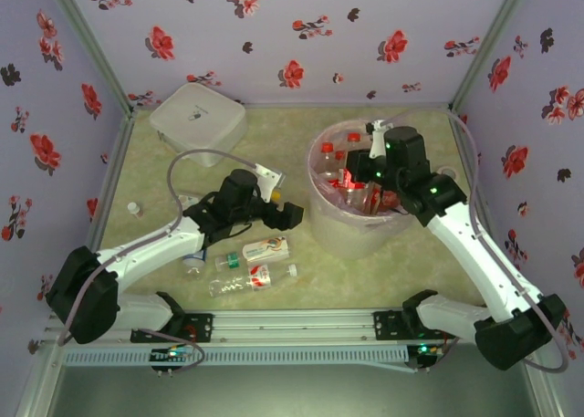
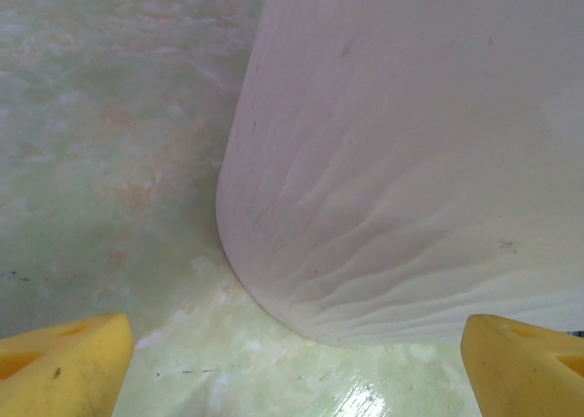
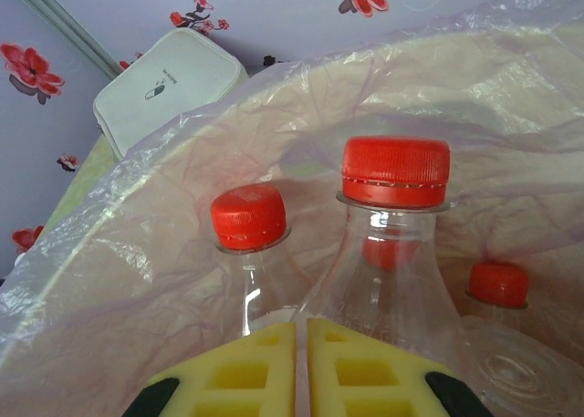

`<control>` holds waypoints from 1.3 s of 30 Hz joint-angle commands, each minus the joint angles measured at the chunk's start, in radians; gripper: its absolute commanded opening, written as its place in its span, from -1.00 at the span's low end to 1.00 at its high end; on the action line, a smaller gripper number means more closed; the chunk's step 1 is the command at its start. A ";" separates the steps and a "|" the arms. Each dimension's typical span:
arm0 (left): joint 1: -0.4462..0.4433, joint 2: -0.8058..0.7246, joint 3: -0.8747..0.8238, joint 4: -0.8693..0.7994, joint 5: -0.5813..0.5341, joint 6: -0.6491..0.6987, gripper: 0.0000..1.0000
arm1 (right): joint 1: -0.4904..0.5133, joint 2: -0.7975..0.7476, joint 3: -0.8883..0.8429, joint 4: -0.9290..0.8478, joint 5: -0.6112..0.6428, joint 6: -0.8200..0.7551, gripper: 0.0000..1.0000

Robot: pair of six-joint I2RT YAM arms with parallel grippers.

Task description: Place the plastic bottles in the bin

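Right tool (image 3: 301,344), closed, hangs in the bin (image 3: 137,184) just beside red-capped bottles (image 3: 394,244); left tool (image 2: 292,367) gapes open beside it.

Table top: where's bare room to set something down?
Bare table lies at the back between the white box and the bin, and in front of the bin. Crowded: loose bottles front left.

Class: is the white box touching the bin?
Apart. The top view shows bare table between box and bin.
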 commanded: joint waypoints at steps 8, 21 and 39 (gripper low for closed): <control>-0.002 -0.125 0.152 -0.548 -0.140 0.178 1.00 | -0.001 -0.029 0.153 -0.125 0.045 -0.070 0.28; -0.211 -0.201 0.080 -0.909 -0.160 -0.079 1.00 | -0.008 -0.111 0.171 -0.141 0.143 -0.113 0.67; -0.337 0.006 -0.053 -0.855 -0.298 -0.248 1.00 | -0.011 -0.121 0.187 -0.154 0.138 -0.141 0.69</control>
